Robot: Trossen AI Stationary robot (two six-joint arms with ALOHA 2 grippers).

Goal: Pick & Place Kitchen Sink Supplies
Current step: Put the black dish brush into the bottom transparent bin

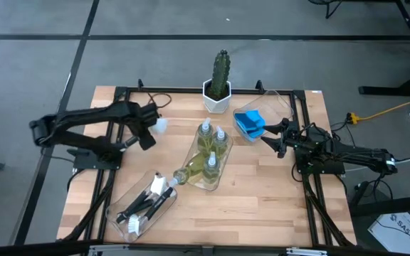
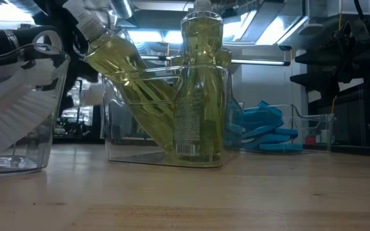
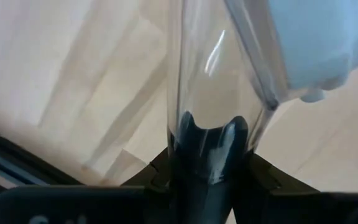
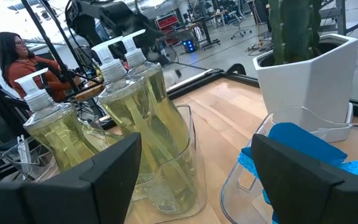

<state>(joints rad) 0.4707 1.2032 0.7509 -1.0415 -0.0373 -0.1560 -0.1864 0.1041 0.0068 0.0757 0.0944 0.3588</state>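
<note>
My left gripper [image 1: 150, 130] hangs over the table's left part, shut on a brush whose white head [image 1: 161, 126] sticks out beside it. More black-handled brushes [image 1: 146, 200] lie in a clear tray at the near left. Several bottles of yellow-green liquid [image 1: 211, 146] stand in a clear tray at the centre, and one of them [image 2: 124, 70] leans out over the tray's rim. Blue sponges [image 1: 248, 123] lie in a clear tray at the back right. Just right of them my right gripper [image 4: 197, 174] stands open and level, with nothing between its fingers. My left gripper pinches the brush's slim glossy shaft [image 3: 207, 93] between its two fingers [image 3: 263, 177], close to the white head [image 3: 322, 43]. The fingers point down. The brush is off the table, whose wood shows behind it.
A green cactus in a white pot [image 1: 218, 80] stands at the table's far edge, between the bottle tray and the sponge tray. Black frame rails [image 1: 112, 178] run along the table's left and right sides. Bare wood [image 1: 262, 199] lies at the near right.
</note>
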